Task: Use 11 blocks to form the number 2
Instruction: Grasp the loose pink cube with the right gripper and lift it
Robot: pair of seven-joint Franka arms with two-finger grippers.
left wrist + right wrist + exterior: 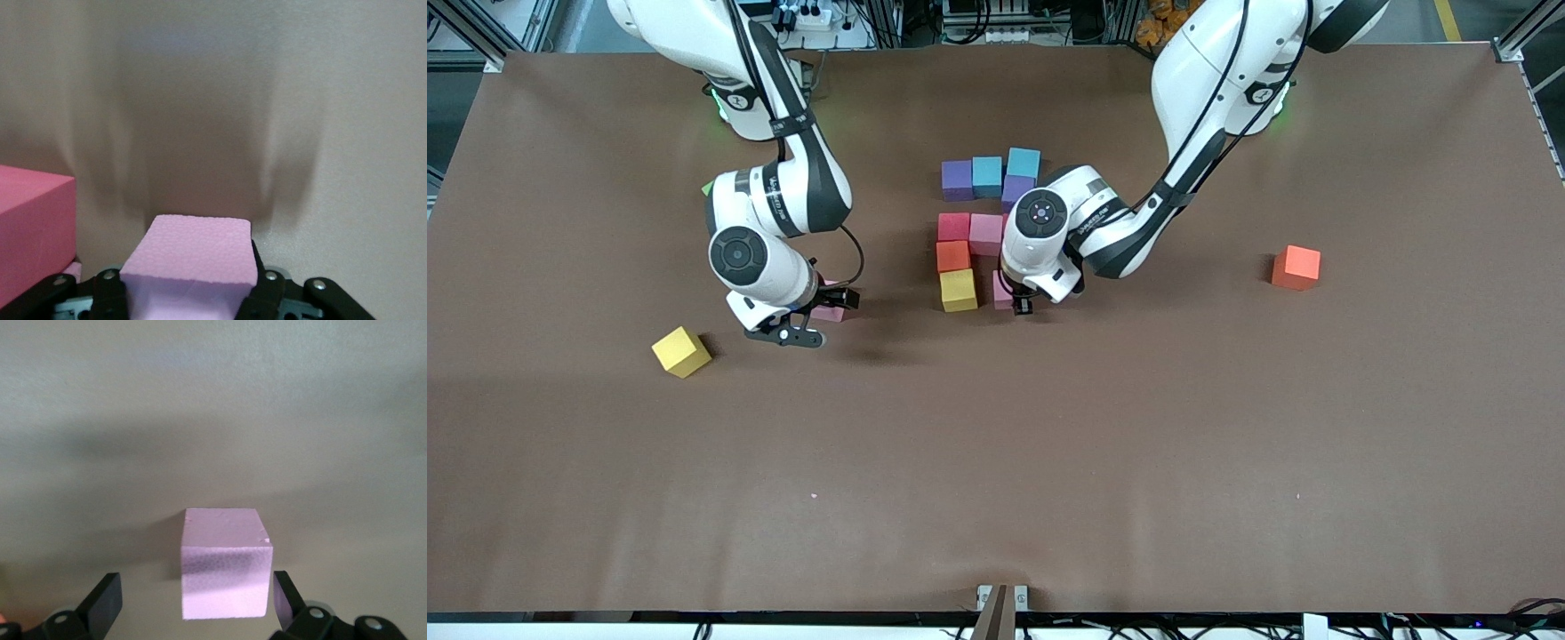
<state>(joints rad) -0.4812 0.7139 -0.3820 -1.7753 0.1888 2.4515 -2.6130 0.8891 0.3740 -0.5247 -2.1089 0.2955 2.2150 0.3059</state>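
Observation:
Several blocks sit in a cluster mid-table: purple (957,180), two light blue (987,176) (1024,164), purple (1016,189), red (953,227), pink (986,234), orange (952,256) and yellow (959,290). My left gripper (1019,300) (190,293) is low beside the yellow block, shut on a pink block (1002,290) (193,257). My right gripper (816,318) (195,600) is open, and its fingers (107,600) are well above another pink block (829,309) (225,570) resting on the table.
A loose yellow block (681,351) lies toward the right arm's end. A red-orange block (1296,268) lies toward the left arm's end. A green cube (708,188) peeks out by the right arm. A deep pink block face (33,227) stands close beside the left gripper.

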